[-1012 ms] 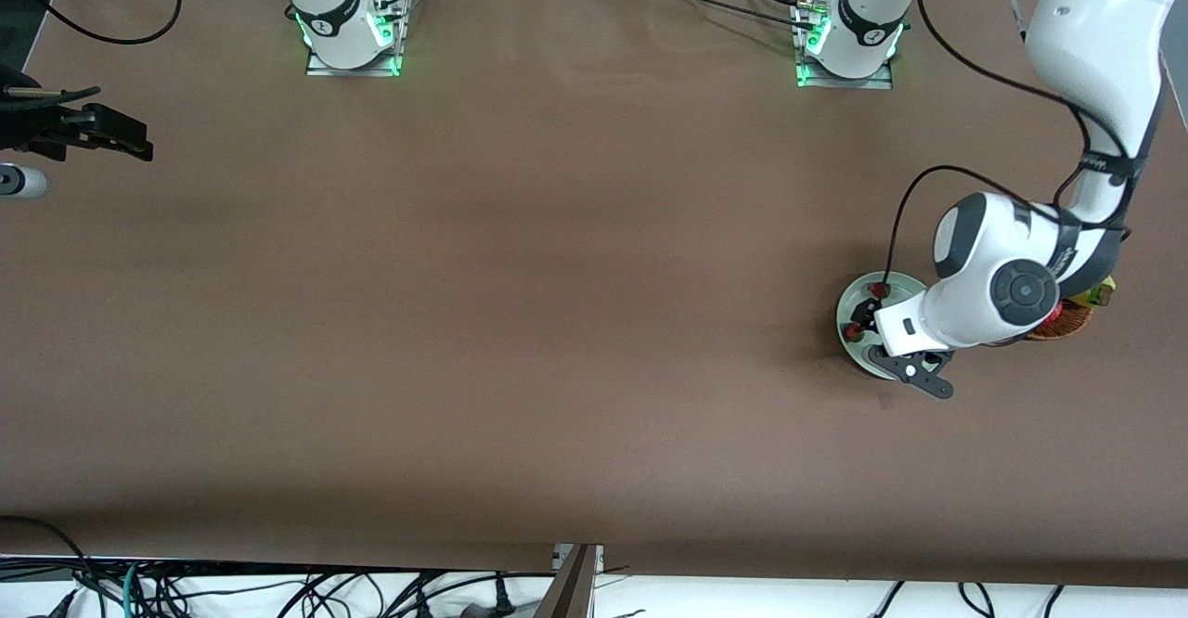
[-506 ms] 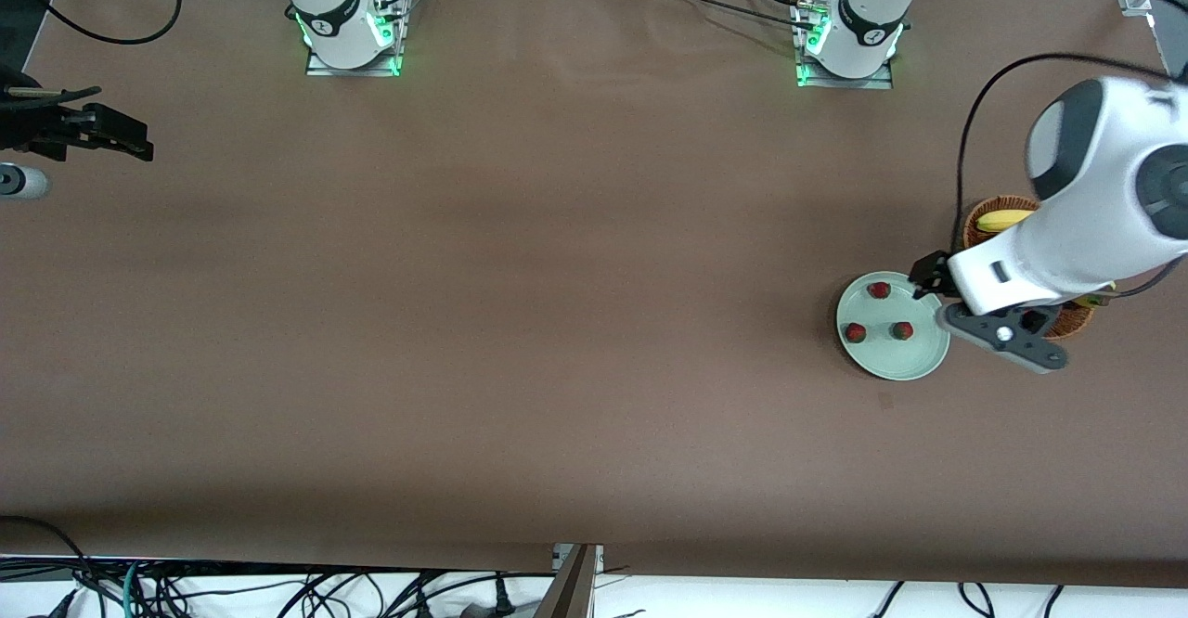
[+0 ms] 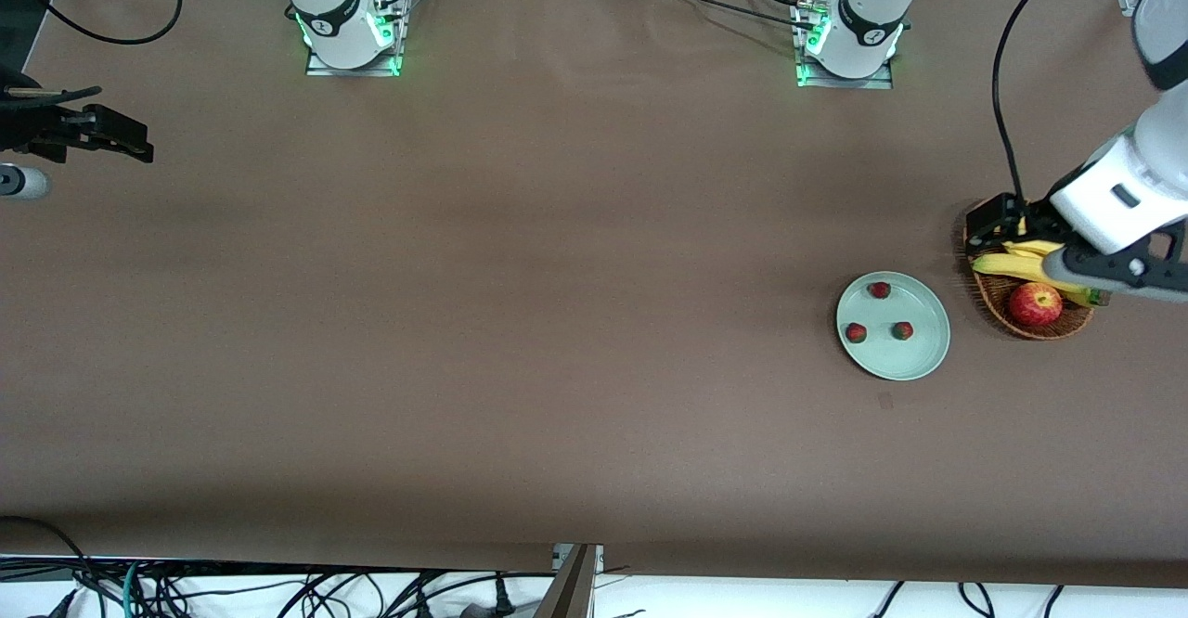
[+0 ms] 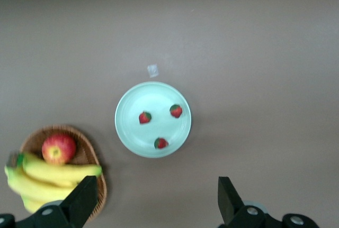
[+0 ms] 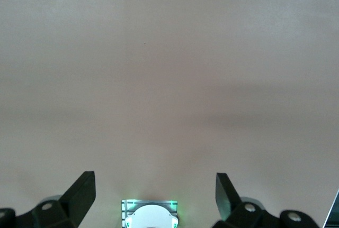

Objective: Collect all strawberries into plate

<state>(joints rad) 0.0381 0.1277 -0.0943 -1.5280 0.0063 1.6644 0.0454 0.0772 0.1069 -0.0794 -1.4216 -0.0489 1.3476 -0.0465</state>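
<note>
Three strawberries (image 3: 880,289) (image 3: 856,332) (image 3: 901,330) lie apart on the pale mint-green plate (image 3: 914,360), toward the left arm's end of the table. The left wrist view shows the same plate (image 4: 130,135) and berries (image 4: 144,117) (image 4: 176,111) (image 4: 161,143). My left gripper (image 3: 989,226) is up in the air over the wicker basket, open and empty (image 4: 156,201). My right gripper (image 3: 130,140) waits open and empty at the right arm's end of the table (image 5: 153,196).
A brown wicker basket (image 3: 1049,328) with a red apple (image 3: 1035,302) and bananas (image 3: 1016,265) stands beside the plate, toward the left arm's end; it also shows in the left wrist view (image 4: 94,151). A small pale mark (image 3: 884,401) lies nearer the front camera than the plate.
My left gripper has risen off the plate and swung away over the basket. All three strawberries stay on the plate. The right arm has not moved.
</note>
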